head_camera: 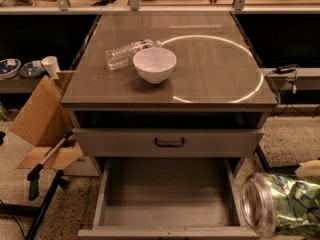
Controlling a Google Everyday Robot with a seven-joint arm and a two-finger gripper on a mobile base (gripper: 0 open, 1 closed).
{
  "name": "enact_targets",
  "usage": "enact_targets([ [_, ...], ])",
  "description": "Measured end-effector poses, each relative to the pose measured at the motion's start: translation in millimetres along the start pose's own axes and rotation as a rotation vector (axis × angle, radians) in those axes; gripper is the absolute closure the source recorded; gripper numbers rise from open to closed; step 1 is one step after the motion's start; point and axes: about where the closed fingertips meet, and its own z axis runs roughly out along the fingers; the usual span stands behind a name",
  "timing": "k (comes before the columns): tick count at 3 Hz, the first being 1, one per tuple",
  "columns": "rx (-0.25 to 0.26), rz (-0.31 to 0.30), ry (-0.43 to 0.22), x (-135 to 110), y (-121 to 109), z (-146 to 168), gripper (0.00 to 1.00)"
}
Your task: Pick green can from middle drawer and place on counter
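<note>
worktop (215, 79): the counter, a glossy brown-grey top with a bright ring of reflected light over its right half; the task's goal surface.
drawer (167, 199): bottom one, pulled out below the worktop's front edge; its grey floor is bare, nothing lies in it.
drawer front (168, 142): shut, with a black handle, between the worktop's front edge and the open drawer.
can (282, 204): green, dented, held on its side close to the camera, silver end facing left; it is outside the drawer, off its right wall, below and beyond the worktop's front right corner.
end effector (309, 170): only a pale tip shows at the right border, just above the can; it is pinching the can.
bowl (154, 64): white, left of centre on the worktop, its right rim touching the ring.
bottle (125, 54): clear plastic, on its side just behind and left of the bowl.
step: judged the carry phase, can out of the drawer and not yet placed.
next move: likely lift the can above the worktop's front edge and set it on the bare right half, away from bowl and bottle.
</note>
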Motion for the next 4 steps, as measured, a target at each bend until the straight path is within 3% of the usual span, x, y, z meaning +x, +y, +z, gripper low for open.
enact_targets([
  [4, 0.0, 0.0, 0.0, 0.0, 0.0, 0.0, 1.0],
])
